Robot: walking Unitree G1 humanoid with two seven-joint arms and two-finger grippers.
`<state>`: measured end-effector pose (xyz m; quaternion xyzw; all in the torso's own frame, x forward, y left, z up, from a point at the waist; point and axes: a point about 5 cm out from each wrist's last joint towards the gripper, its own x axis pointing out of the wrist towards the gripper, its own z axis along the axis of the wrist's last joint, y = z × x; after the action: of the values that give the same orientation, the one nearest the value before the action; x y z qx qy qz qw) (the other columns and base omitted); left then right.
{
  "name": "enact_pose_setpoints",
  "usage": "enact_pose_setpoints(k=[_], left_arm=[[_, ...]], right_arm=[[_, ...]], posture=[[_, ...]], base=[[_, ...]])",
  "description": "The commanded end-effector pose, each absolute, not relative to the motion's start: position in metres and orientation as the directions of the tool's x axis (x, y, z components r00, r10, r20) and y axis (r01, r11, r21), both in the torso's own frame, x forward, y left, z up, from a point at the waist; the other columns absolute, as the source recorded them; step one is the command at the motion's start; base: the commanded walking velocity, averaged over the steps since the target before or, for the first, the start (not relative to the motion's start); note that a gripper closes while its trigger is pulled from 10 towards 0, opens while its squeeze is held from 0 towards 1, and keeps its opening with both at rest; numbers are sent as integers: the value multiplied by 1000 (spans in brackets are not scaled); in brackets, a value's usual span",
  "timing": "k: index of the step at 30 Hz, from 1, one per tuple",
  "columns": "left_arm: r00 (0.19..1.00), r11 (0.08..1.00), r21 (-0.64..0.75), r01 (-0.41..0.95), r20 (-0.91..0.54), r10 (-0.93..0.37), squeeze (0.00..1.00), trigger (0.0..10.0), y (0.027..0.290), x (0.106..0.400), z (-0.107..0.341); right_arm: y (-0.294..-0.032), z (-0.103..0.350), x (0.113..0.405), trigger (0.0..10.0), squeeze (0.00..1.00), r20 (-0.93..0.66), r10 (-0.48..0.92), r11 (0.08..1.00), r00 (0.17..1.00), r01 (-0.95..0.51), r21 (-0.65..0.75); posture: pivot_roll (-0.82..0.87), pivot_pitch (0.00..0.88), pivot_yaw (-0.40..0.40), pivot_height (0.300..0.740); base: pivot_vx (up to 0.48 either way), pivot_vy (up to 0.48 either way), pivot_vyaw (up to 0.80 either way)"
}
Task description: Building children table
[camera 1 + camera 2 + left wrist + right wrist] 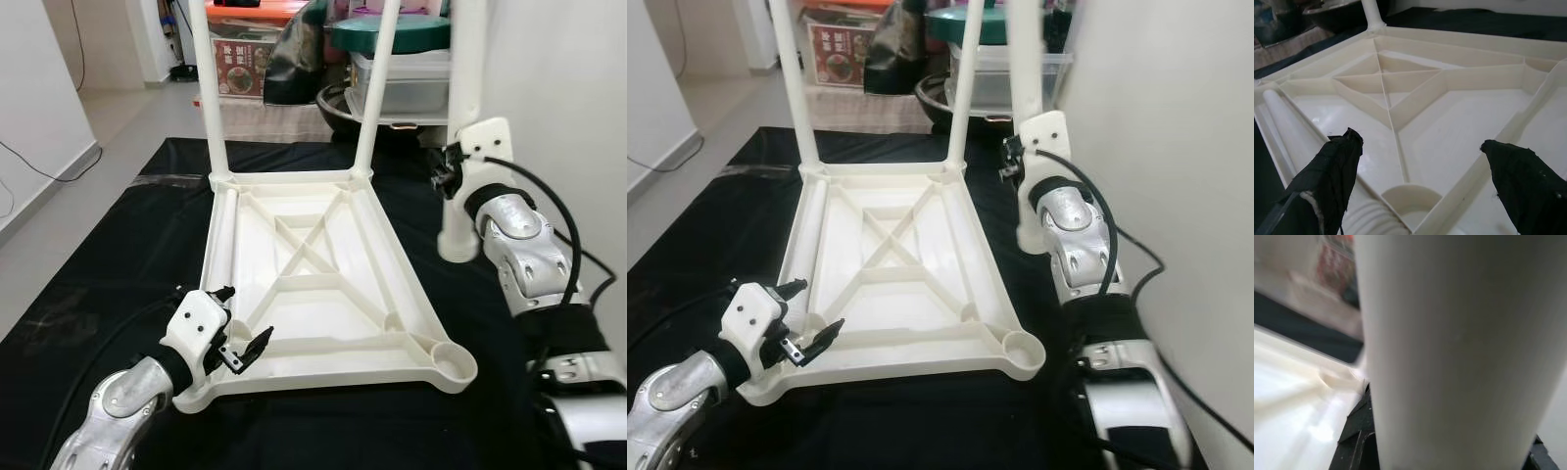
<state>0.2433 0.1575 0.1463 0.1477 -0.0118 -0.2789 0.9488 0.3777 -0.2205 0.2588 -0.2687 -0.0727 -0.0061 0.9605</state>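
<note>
Lying upside down on the black mat (98, 284), the white tabletop (323, 294) is seen with two legs (216, 88) fitted at its far corners. The left gripper (1420, 161) is spread wide over the near corner socket (1410, 198) — gripping nothing. The right gripper (453, 176) is clamped around a loose leg (1449, 347), held upright beside the tabletop.

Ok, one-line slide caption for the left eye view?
Left gripper open at upturned tabletop's near corner; right gripper holds a loose table leg upright beside it.
</note>
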Motion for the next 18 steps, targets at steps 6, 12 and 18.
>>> enact_pose_setpoints(k=[6, 12, 18], left_arm=[[856, 808, 297, 508, -73, -512, 0, 10000, 156, 243, 145], [867, 821, 292, 491, -69, -494, 0, 10000, 159, 243, 145], [873, 830, 284, 480, -61, -484, 0, 10000, 159, 245, 145]], right_arm=[[-211, 211, 372, 0, 0, -12, 105, 771, 994, -89, -630], [-201, 191, 363, 0, 0, -77, 180, 824, 981, -193, -532], [-187, 197, 363, 0, 0, -20, 214, 927, 977, -210, -310]], posture=[[43, 0, -53, 740], [41, 0, -57, 740], [37, 0, -53, 740]], base=[[0, 0, 0], [0, 0, 0], [0, 0, 0]])
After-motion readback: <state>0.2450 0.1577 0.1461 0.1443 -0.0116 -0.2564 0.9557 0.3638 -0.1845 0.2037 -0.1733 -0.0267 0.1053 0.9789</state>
